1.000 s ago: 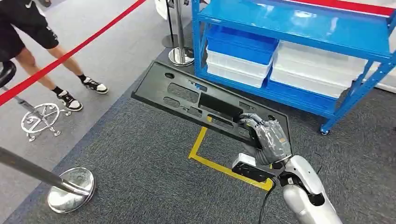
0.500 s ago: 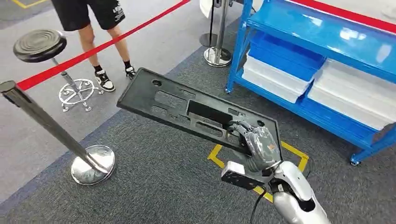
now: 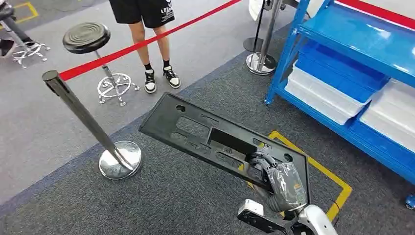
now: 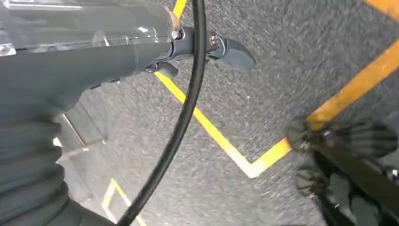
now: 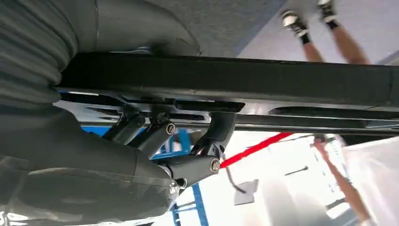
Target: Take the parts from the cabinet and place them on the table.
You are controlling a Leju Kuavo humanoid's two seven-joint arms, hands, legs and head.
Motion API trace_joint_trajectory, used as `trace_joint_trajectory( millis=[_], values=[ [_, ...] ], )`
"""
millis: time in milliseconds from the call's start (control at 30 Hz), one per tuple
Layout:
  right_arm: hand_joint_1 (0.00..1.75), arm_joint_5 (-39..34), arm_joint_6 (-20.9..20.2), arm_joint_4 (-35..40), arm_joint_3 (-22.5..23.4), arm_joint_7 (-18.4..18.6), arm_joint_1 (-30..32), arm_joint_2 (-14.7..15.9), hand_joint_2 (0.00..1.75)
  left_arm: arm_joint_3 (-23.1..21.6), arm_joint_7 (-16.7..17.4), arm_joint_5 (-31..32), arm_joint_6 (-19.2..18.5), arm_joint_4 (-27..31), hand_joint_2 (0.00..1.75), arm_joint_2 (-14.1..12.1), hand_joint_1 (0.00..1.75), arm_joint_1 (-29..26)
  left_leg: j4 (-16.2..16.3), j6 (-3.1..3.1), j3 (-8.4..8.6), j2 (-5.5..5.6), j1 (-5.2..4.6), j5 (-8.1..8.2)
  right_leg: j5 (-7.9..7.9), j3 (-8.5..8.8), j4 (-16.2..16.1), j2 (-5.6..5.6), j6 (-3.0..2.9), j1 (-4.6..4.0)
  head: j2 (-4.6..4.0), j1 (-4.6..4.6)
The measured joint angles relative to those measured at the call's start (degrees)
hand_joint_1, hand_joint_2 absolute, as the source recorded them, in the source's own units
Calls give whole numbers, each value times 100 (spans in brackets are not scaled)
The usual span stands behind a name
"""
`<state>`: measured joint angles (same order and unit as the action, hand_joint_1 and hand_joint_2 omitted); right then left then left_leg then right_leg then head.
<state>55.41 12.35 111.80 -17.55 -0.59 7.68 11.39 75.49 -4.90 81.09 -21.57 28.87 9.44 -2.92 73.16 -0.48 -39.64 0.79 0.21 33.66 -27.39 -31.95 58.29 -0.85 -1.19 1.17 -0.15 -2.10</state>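
Observation:
A long black plastic panel (image 3: 195, 129) with several cut-outs hangs flat above the grey carpet in the head view. My right hand (image 3: 281, 181) grips its near right end, with fingers curled over the edge into a slot. In the right wrist view the panel (image 5: 263, 77) runs as a dark bar across the frame, and the right hand (image 5: 141, 155) clasps it from below. My left hand (image 4: 117, 52) hangs over the carpet with its fingers apart and nothing in it.
The blue cabinet (image 3: 342, 39) with white bins (image 3: 318, 95) stands at the right. A chrome stanchion (image 3: 83, 115) with a round base (image 3: 120, 159) stands left of the panel. Behind the red belt (image 3: 147, 41) are a black stool (image 3: 87, 36) and a standing person (image 3: 151, 29). Yellow tape (image 3: 333, 176) marks the carpet.
The whole view has swung, so the cabinet now lies further right and the stanchion, stool and person nearer the middle. The right hand still holds the panel the same way.

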Motion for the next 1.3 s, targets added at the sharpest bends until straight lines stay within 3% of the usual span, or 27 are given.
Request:
trace_joint_trajectory(
  millis=[33,100,167,200,233,367,433,467,533,567,600,667,700,733,800,867,900,933,967,1000,1067,1100,1167,1200,1233,1267,1300],
  values=[
    [175,0,-2,7,4,0,11,0,175,2,0,-2,2,-37,175,-18,0,18,305,-26,-178,-28,31,87,-14,6,2,-84,3,0,0,0],
    [175,0,-2,13,7,0,39,0,175,7,0,-2,2,-105,175,-51,0,16,156,-56,-152,-62,75,-153,-51,40,4,-244,30,8,0,0],
    [175,0,-2,26,11,0,42,0,175,9,0,-2,2,-142,175,-81,0,13,-842,-51,357,-199,90,-696,-101,114,5,-390,75,19,0,0],
    [175,0,-2,37,13,0,42,0,175,9,0,0,2,-157,175,-90,0,19,-1292,-27,592,-467,79,-860,-128,152,4,-444,109,4,0,0],
    [175,0,-2,57,20,0,51,0,175,9,0,0,2,-175,175,-98,0,44,-1406,-14,629,-569,1,-783,-165,160,31,-511,158,-45,0,0],
    [175,0,-2,81,26,0,44,0,175,13,-2,-2,2,-217,175,-125,0,16,-1446,146,604,-245,0,-814,-193,255,-43,-752,292,-31,0,2],
    [175,0,-2,109,33,-2,39,-26,175,13,-2,-2,2,-247,175,-125,0,6,-1510,210,648,-135,34,-856,-457,128,307,-190,318,6,0,2],
    [175,0,0,116,39,4,53,-31,175,13,-2,6,2,-251,175,-131,0,31,-1507,246,640,-86,31,-861,-700,-94,745,-25,309,1,0,2],
    [175,22,13,129,81,72,152,-44,175,9,-46,99,64,-293,175,-147,0,75,-1503,268,638,76,0,-855,-1017,-548,1600,68,302,-16,0,2],
    [175,37,18,162,112,131,253,-44,175,7,-94,140,129,-359,175,-173,0,85,-1494,280,644,165,-12,-848,-997,-683,1794,77,293,-25,0,2],
    [175,39,31,225,162,206,369,-44,175,0,-153,192,212,-451,175,-199,0,91,-1484,285,655,261,-19,-842,-831,-679,1690,83,278,-37,0,2],
    [175,-64,79,392,337,306,617,-44,175,-11,-267,256,409,-652,175,-245,0,125,-1464,279,689,445,-25,-821,-255,-374,875,161,242,-42,0,2],
    [175,-164,116,479,470,310,732,-44,175,-22,-311,300,512,-757,175,-258,0,154,-1453,267,705,531,-24,-805,21,-160,361,334,221,-39,0,2],
    [175,-260,138,551,620,291,804,-46,175,-46,-341,332,598,-859,175,-271,0,189,-1431,240,684,599,-46,-788,-23,-82,149,635,195,-36,0,2],
    [175,-352,116,700,886,236,916,-46,175,-112,-354,409,737,-1017,175,-315,0,252,-1415,187,615,707,-11,-799,-16,-77,82,536,196,-52,0,2],
    [175,-370,59,815,1071,181,947,-46,175,-146,-354,422,853,-1144,175,-328,0,253,-1451,115,578,820,5,-812,-3,-46,52,444,136,-59,0,2],
    [175,-426,22,865,1136,112,926,-46,175,-149,-399,379,915,-1202,175,-350,0,255,-1388,110,603,680,-1,-771,27,-16,-18,348,90,0,0,0],
    [175,-498,-11,865,1143,-1,844,-46,175,-146,-515,294,925,-1265,175,-363,0,253,-1219,73,531,322,-27,-670,25,13,-37,302,76,-14,0,0],
    [175,-564,-79,854,1143,-149,664,-46,175,-138,-672,177,878,-1301,175,-387,0,267,-849,45,333,103,-3,-467,9,16,-33,223,26,-26,0,2],
    [175,-617,-186,802,1123,-274,415,-46,175,-125,-770,80,650,-1281,175,-389,0,282,-407,27,99,14,17,-261,4,12,-21,156,19,-36,0,0],
    [175,-669,-410,526,865,-378,-276,-29,175,-19,-746,-107,-611,-368,175,-54,0,213,318,-9,-288,-29,51,-60,-9,10,1,25,7,-44,0,0],
    [175,-673,-472,375,668,-354,-532,-28,175,55,-704,-166,-1259,264,175,153,0,159,303,-21,-296,-33,55,-144,-21,19,9,-42,13,-44,0,0],
    [175,-682,-507,223,385,-330,-732,-28,175,151,-665,-231,-1816,911,175,340,0,120,-412,-32,46,-90,59,-578,-69,66,23,-228,50,-42,0,0],
    [175,-684,-509,177,299,-328,-775,-28,175,166,-654,-240,-1840,1087,175,439,0,99,-986,-11,358,-241,52,-830,-102,104,27,-354,70,-46,0,0],
    [175,-686,-509,140,249,-323,-841,-31,175,175,-651,-247,-1818,1246,175,465,0,81,-1324,17,522,-464,36,-873,-124,125,31,-432,90,-62,0,0],
    [175,-697,-503,81,201,-291,-997,-31,175,188,-647,-247,-1786,1443,175,572,0,59,-1371,93,535,-516,-18,-853,-153,117,35,-518,136,-99,0,2],
    [175,-713,-494,44,175,-280,-1122,-31,175,201,-645,-249,-1740,1646,175,673,0,31,-1357,119,512,-428,-16,-863,-148,122,24,-557,158,-102,0,0]
  ],
)
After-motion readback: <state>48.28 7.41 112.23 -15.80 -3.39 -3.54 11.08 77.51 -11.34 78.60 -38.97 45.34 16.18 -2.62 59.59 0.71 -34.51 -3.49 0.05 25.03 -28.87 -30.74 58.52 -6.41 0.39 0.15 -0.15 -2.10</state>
